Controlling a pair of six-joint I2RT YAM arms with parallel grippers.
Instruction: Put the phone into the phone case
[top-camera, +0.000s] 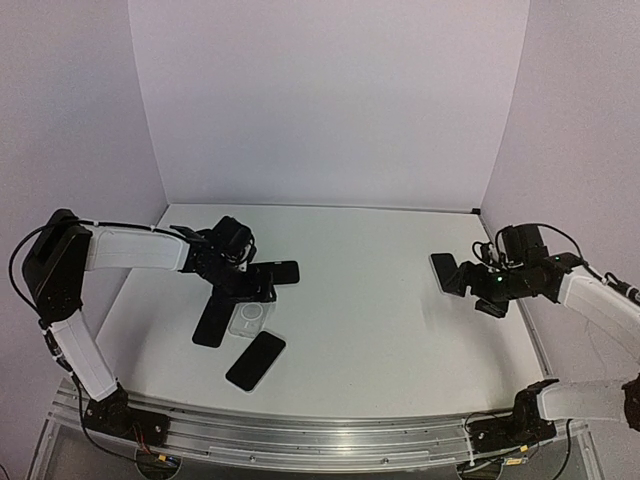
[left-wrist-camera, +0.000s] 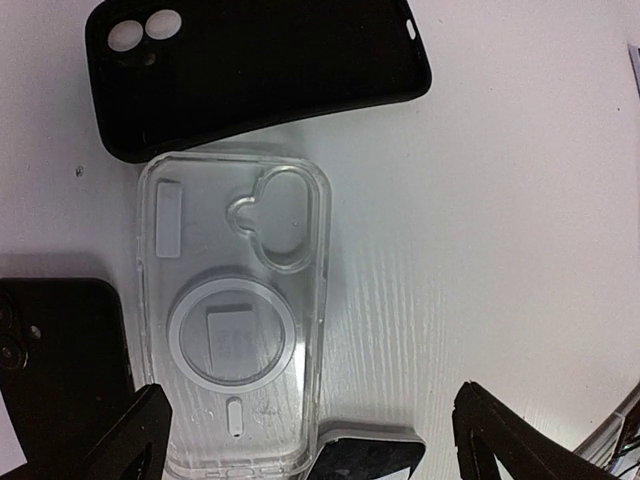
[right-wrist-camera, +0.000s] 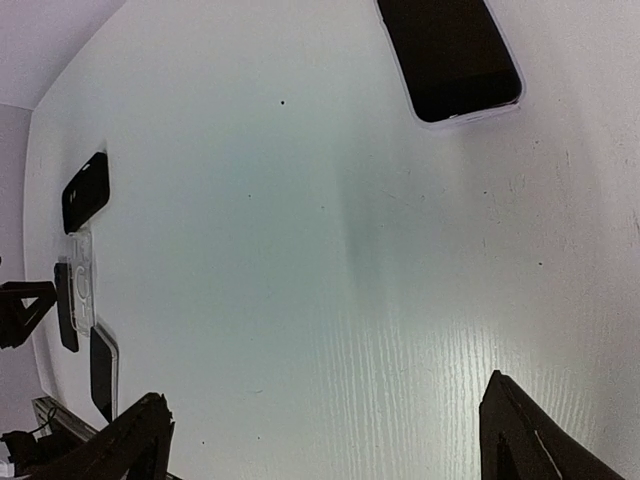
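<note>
Clear plastic is what catches the eye first: a see-through clear case (top-camera: 250, 318) (left-wrist-camera: 235, 310) lies flat on the white counter (top-camera: 370, 340), left of the middle, with a round ring moulded in its back and a rounded opening for the camera at its far end. No phone sits in it.

Along its left long side, just beside it, lies a black phone (top-camera: 212, 322) (left-wrist-camera: 60, 370), back up, with its lenses showing at the edge of the left wrist view. At the case's near end a second phone (top-camera: 256, 360) (left-wrist-camera: 365, 455) lies slantwise with a dark screen and a pale rim. Its corner is right at the case's edge, though whether they touch I can't make out.

Across the far end of the clear case sits a black case (top-camera: 285, 271) (left-wrist-camera: 260, 70), empty, with two round lens holes at one end. Its long edge meets the clear one's end.

The left fingers (left-wrist-camera: 135, 440) hang over this cluster, spread wide and gripping nothing. From the wrist view the near end of the clear case falls between them, closer to one finger. I can't tell whether that finger touches it.

Well apart, over on the right of the counter, a third phone (top-camera: 444, 271) (right-wrist-camera: 450, 55) lies screen up with a light rim. The right fingers (right-wrist-camera: 530, 440) are near it but off it, likewise splayed and empty, with bare counter beneath them.

Pale walls (top-camera: 330, 100) close in the back and both sides.
</note>
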